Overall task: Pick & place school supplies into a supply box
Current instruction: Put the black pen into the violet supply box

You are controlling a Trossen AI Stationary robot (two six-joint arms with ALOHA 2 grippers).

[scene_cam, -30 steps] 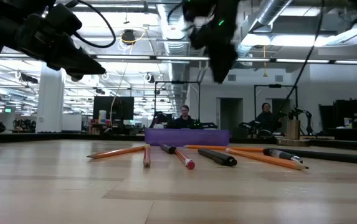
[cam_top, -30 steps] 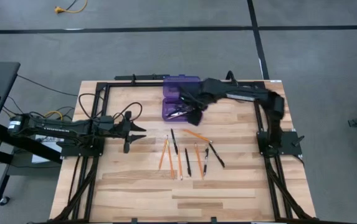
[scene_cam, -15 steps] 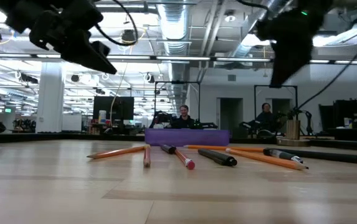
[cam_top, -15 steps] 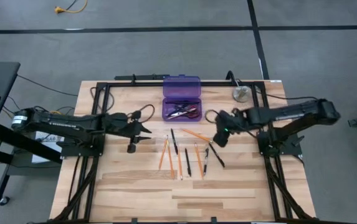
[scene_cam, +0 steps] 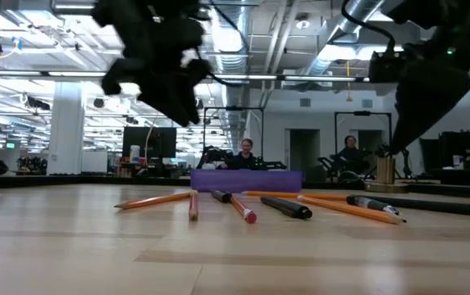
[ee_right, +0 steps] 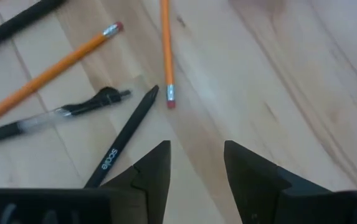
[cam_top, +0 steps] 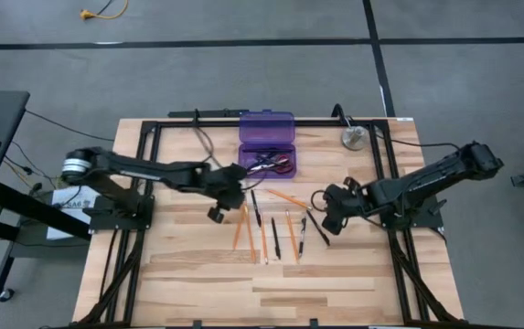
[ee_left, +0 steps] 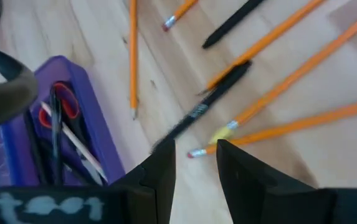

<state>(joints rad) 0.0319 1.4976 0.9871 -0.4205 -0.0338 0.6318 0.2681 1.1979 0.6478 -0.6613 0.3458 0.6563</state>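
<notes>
The purple supply box (cam_top: 266, 146) lies open at the table's far middle, with red-handled scissors (cam_top: 278, 164) and dark pens inside; it also shows in the left wrist view (ee_left: 66, 74). Several orange pencils (cam_top: 240, 224) and black pens (cam_top: 275, 236) lie flat on the wood nearer the front. My left gripper (cam_top: 240, 190) (ee_left: 194, 158) hovers open above the left pencils, just in front of the box. My right gripper (cam_top: 326, 217) (ee_right: 197, 163) hovers open above the rightmost black pen (ee_right: 122, 140), touching nothing.
A round silver disc (cam_top: 353, 137) sits near the far right corner. A black frame (cam_top: 152, 128) runs round the table's edges. Bare wood (cam_top: 271, 292) lies toward the near edge. In the low view, people sit in the room behind the table (scene_cam: 243, 152).
My right gripper has left the box, swinging toward the table's right and near side and coming down over the rightmost pens. My left gripper has reached rightward from the left side to the pencils in front of the box.
</notes>
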